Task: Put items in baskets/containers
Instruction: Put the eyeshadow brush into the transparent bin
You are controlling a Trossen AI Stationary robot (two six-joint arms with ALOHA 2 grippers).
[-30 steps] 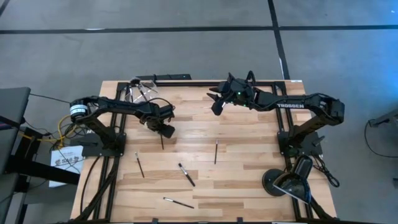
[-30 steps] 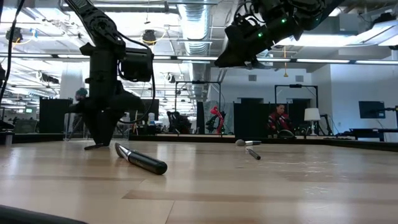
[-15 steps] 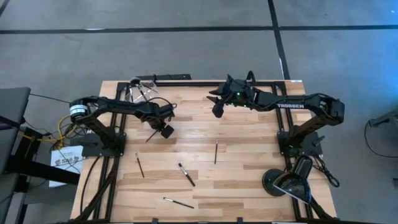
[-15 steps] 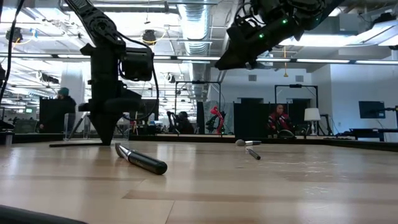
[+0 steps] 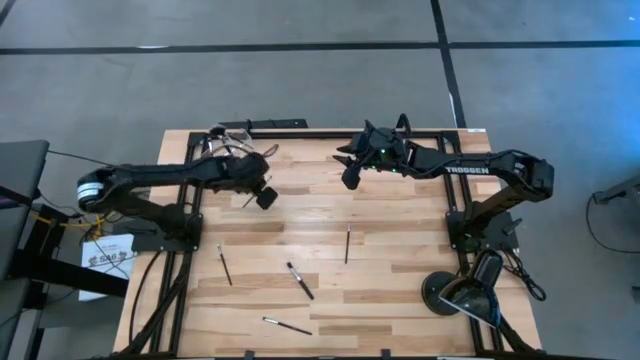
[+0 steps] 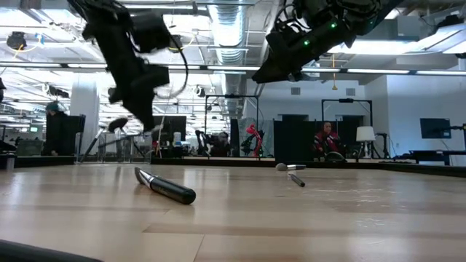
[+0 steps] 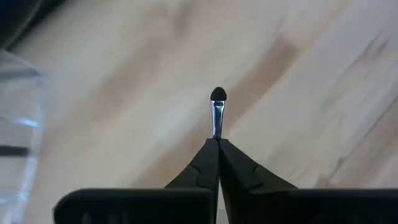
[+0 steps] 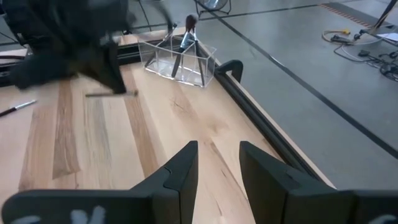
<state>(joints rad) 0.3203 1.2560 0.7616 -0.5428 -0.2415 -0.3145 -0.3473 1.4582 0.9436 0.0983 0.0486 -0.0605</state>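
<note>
My left gripper point(image 5: 262, 195) point(image 7: 217, 140) is shut on a slim dark makeup brush point(image 7: 217, 112), in the air near the clear plastic container point(image 5: 228, 145) point(image 8: 180, 59) at the table's far left. The container stands on its base and holds several brushes leaning on its walls. My right gripper point(image 5: 348, 175) point(image 8: 217, 163) is open and hovers over the far middle of the table, touching nothing. More brushes lie flat on the wood: point(image 5: 347, 243), point(image 5: 225, 265), point(image 5: 300, 280), point(image 5: 286, 326). My left gripper pinches the brush between its two shut fingers, on the handle just behind the silvery ferrule point(image 7: 217, 127). The ferrule and small dark tip point(image 7: 217, 94) stick out past the fingertips. The brush is lifted clear of the table and lies roughly level point(image 8: 112, 94).
A round black lamp base point(image 5: 445, 292) stands at the near right corner. Black frame rails point(image 5: 275, 124) run along the far edge and past the container. In the low view a thick dark brush point(image 6: 166, 187) lies close, another point(image 6: 291, 175) farther off. People show in the room behind.
My left gripper has risen from the table with the brush in its shut fingers and moved toward the far edge and the clear container, tipping as it went. The brush, which lay on the wood, is now lifted clear. My right arm kept still.
</note>
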